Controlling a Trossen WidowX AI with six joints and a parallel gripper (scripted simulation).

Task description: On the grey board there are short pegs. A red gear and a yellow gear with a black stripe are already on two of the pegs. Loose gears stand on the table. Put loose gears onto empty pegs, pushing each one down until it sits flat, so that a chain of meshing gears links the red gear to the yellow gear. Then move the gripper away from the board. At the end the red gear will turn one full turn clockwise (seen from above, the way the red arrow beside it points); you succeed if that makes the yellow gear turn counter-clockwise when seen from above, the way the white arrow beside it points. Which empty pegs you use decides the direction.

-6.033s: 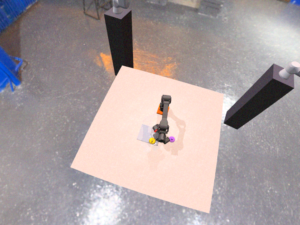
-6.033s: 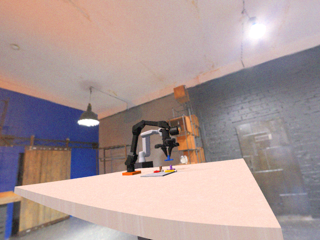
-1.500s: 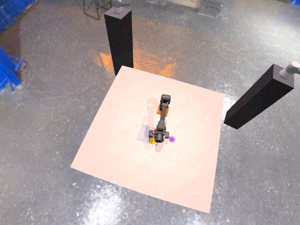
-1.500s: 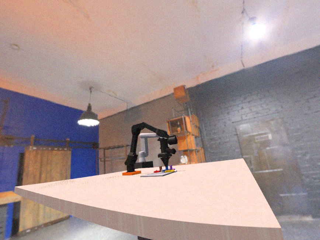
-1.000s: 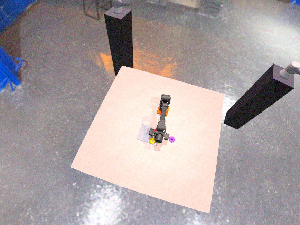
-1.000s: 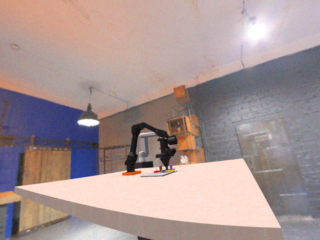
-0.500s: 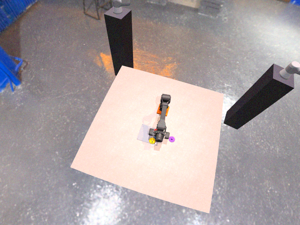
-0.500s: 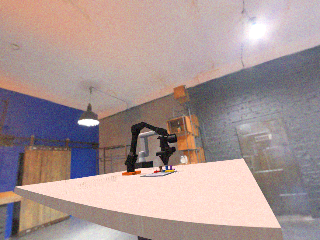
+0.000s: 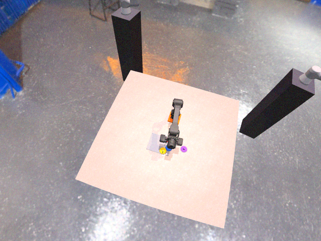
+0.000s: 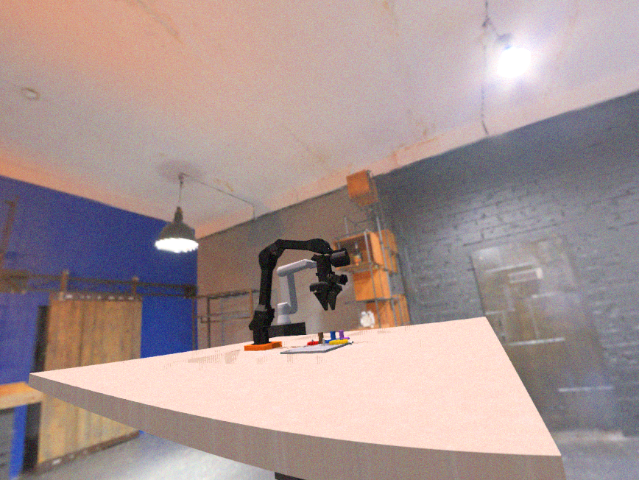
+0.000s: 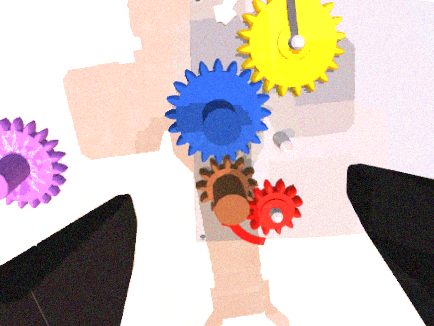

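Table point(image 9: 197, 176) point(image 10: 413, 392) bears the grey board point(image 9: 153, 142) point(image 10: 305, 352) point(image 11: 320, 220). Arm point(image 9: 175, 116) point(image 10: 266, 284) reaches over it; claw point(image 10: 328, 308) point(image 11: 241, 194) released, raised above the gears. On the board: yellow gear point(image 9: 162, 150) point(image 10: 339, 341) point(image 11: 310, 60), blue gear point(image 9: 168, 149) point(image 10: 332, 336) point(image 11: 200, 95) just beside it, brown gear point(image 10: 320, 337) point(image 11: 205, 186) between blue and red gear point(image 10: 311, 343) point(image 11: 282, 197). Purple gear point(image 9: 183, 149) point(image 10: 341, 336) point(image 11: 42, 165) stands off the board. Bare peg point(image 11: 283, 141) near blue.
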